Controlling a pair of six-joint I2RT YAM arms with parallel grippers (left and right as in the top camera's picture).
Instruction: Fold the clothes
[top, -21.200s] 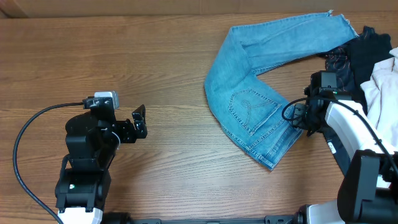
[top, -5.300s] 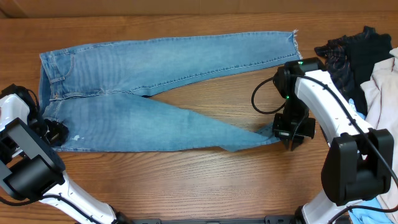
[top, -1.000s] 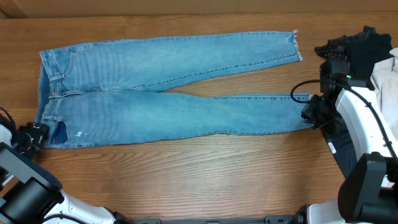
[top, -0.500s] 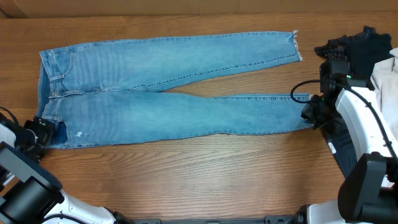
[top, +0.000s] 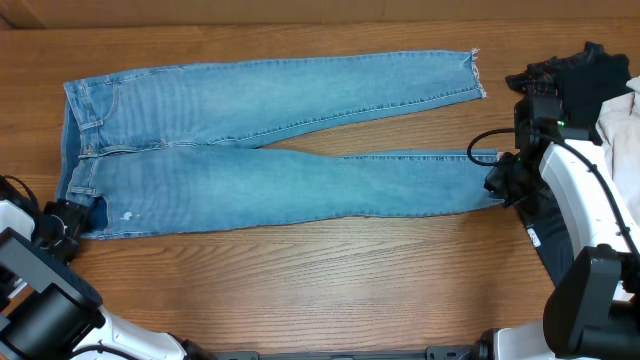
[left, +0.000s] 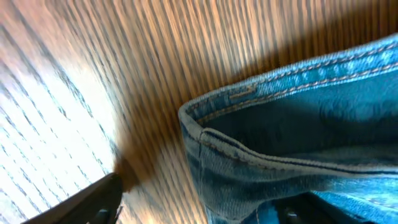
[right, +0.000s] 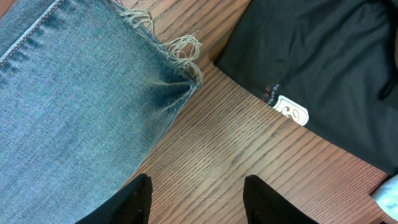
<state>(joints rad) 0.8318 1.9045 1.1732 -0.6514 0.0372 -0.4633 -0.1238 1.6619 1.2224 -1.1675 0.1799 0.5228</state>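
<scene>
The light blue jeans (top: 250, 180) lie spread flat on the table, waistband at the left and both legs running right. My left gripper (top: 68, 218) is at the lower left waistband corner. In the left wrist view its open fingers (left: 199, 208) straddle the edge of the denim waistband (left: 298, 124). My right gripper (top: 497, 180) is at the near leg's hem. In the right wrist view it is open (right: 199, 205) over bare wood, just beside the frayed hem (right: 74, 93), holding nothing.
A dark garment (top: 580, 80) and a cream cloth (top: 620, 130) are piled at the right edge. The dark garment with a white label (right: 323, 62) lies close to the right gripper. The wooden table (top: 300, 290) runs along the front.
My left gripper has moved to the left and down, to the waistband corner. The right arm has barely moved, and the jeans, bunched up before, are now spread flat.
</scene>
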